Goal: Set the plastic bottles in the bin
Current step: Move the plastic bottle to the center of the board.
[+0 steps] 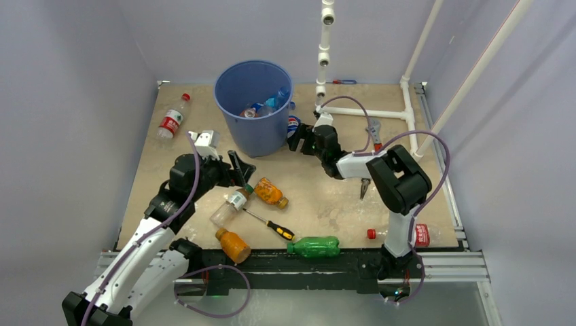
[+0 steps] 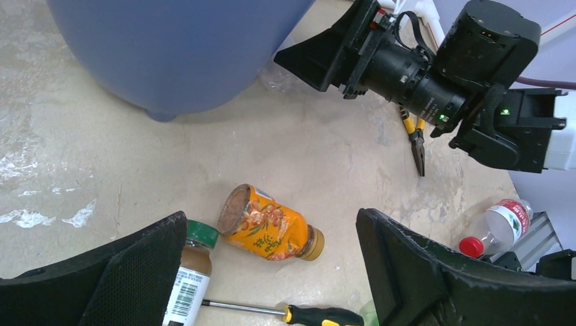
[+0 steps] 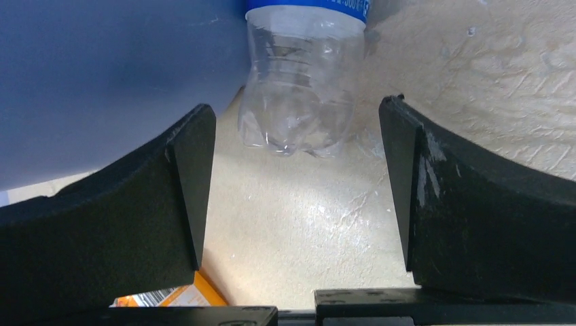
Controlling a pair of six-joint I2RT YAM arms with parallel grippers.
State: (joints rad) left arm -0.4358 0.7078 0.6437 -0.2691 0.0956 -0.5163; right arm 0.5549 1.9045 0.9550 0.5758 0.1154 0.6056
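right gripper (image 3: 297,107) spread | clear bottle (image 3: 299,81) base between fingertips, beside bin (image 3: 102,61)

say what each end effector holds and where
Nothing. Both are open: left end effector over the orange bottle, right end effector facing the base of the clear bottle.

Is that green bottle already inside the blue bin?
No, the green bottle lies on its side near the screwdriver, well apart from the blue bin.
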